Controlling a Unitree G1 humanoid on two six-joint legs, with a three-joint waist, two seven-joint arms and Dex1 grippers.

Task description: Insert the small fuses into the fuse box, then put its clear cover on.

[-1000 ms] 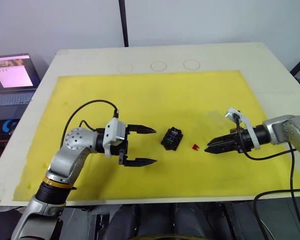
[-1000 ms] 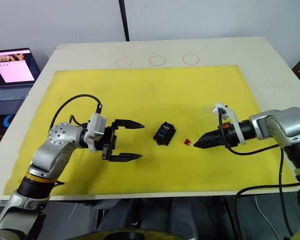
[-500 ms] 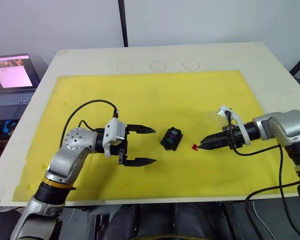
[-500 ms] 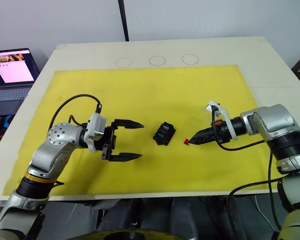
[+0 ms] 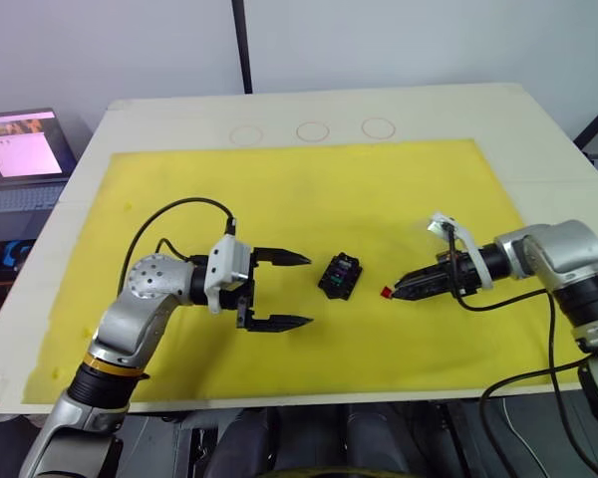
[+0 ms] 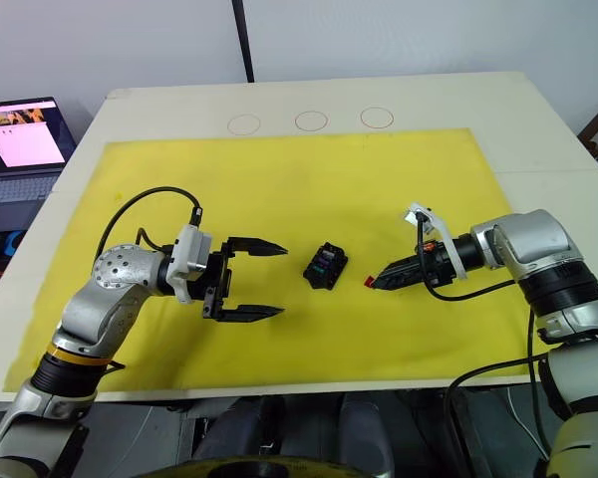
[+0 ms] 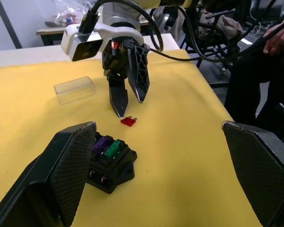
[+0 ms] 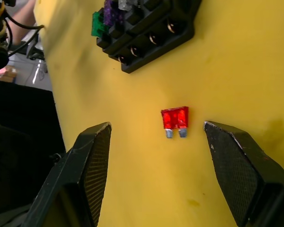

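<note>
Left eye view: the fuse box (image 5: 341, 276) sits at centre frame on the yellow mat (image 5: 309, 189). The red fuse (image 5: 387, 293) lies flat on the mat just right of it. The right gripper (image 5: 399, 293) points at that fuse from the right, tips just beside it. The left gripper (image 5: 304, 291) waits left of the box, fingers spread wide, holding nothing. A laptop (image 5: 20, 159) shows at the left edge.

Right eye view: same layout. The clear cover (image 6: 416, 221) is a faint patch right of centre, just above the right arm's wrist, well apart from the box.

Left wrist view: the box is at lower left with a purple fuse (image 7: 101, 143) and a green fuse (image 7: 112, 149) seated in its top slots. The red fuse lies beyond it, the right gripper's fingers parted just above it, nothing between them. The clear cover lies upper left on the mat, empty.

Right wrist view: the red fuse sits mid-frame between the two open fingers, blades pointing to the bottom of the frame. The box is at the top; green, purple and a pale greyish fuse (image 8: 125, 4) sit in it.

Judgement: three fuses look seated; the step in hand is picking up the last, red one. Next move calls for lowering, closing squarely on the fuse's body, then turning it blades-down over a free slot. The cover goes on after.
</note>
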